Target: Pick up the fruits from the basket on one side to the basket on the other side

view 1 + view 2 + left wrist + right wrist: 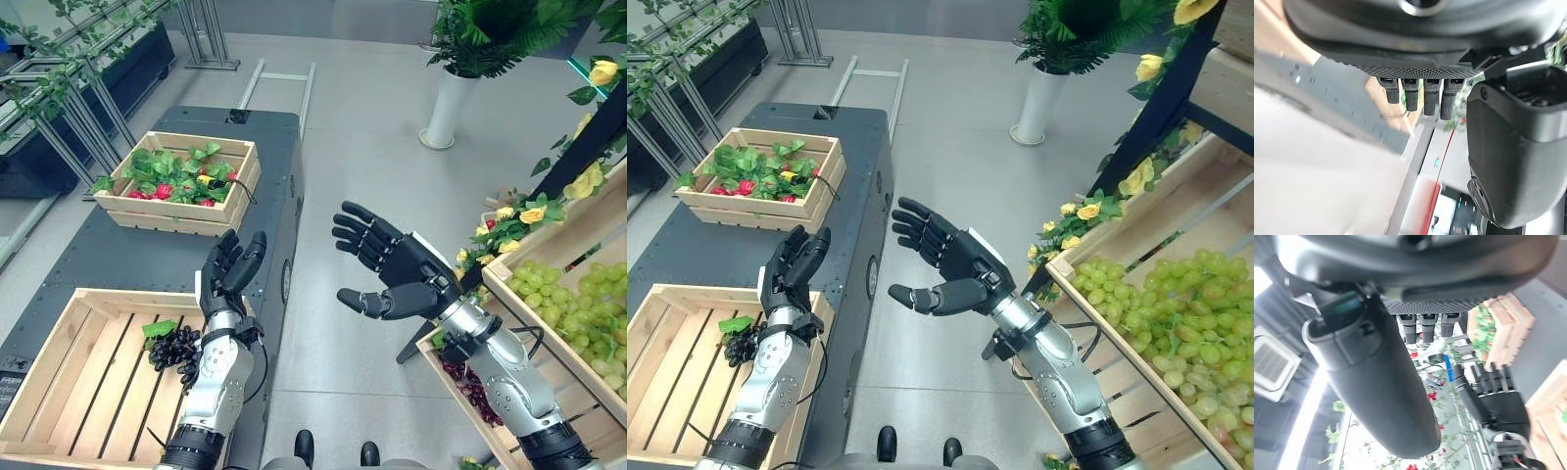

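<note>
One grape bunch lying flat.

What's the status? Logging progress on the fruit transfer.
Left hand open, empty. Right hand open, empty, over floor. Dark purple grape bunch lies in the near slatted wooden crate. Nothing in the way.

Both hands hanging open, holding nothing.
Left hand is pointing its fingers up; right hand is spreading wide, palm facing left.

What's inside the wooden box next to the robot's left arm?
A dark grape bunch with a green leaf lies in the slatted crate. The arm covers its right edge.
</note>
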